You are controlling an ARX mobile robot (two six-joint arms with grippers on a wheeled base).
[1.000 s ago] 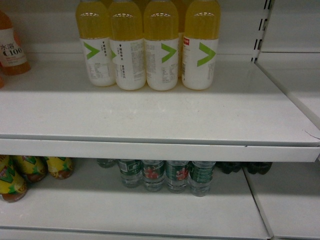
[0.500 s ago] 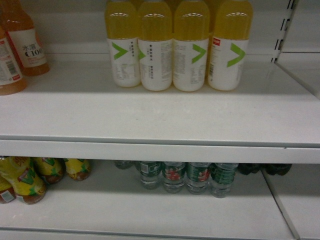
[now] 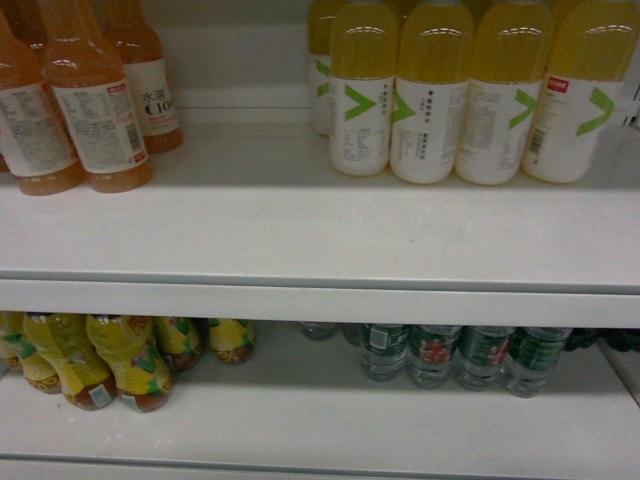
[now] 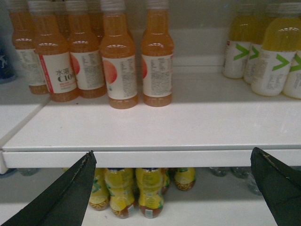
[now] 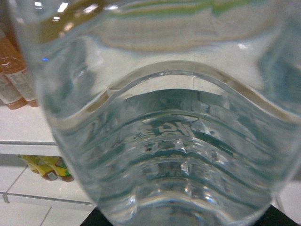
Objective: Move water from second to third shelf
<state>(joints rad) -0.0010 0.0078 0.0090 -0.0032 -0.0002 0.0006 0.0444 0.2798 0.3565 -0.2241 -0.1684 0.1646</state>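
A clear ribbed water bottle fills the right wrist view, pressed close to the camera. My right gripper is shut on it, with only dark slivers of the jaws showing at the bottom corners. More water bottles with dark green labels stand in a row on the lower shelf, at the right of the head view. My left gripper is open and empty, level with the front edge of the upper shelf. Neither gripper shows in the head view.
On the upper shelf stand yellow drink bottles with white labels at the right and orange drink bottles at the left. Yellow-labelled tea bottles crowd the lower shelf's left side.
The head view has swung left: the yellow bottles and the green-labelled water slid to the right, and the orange bottles came fully into view at the left.
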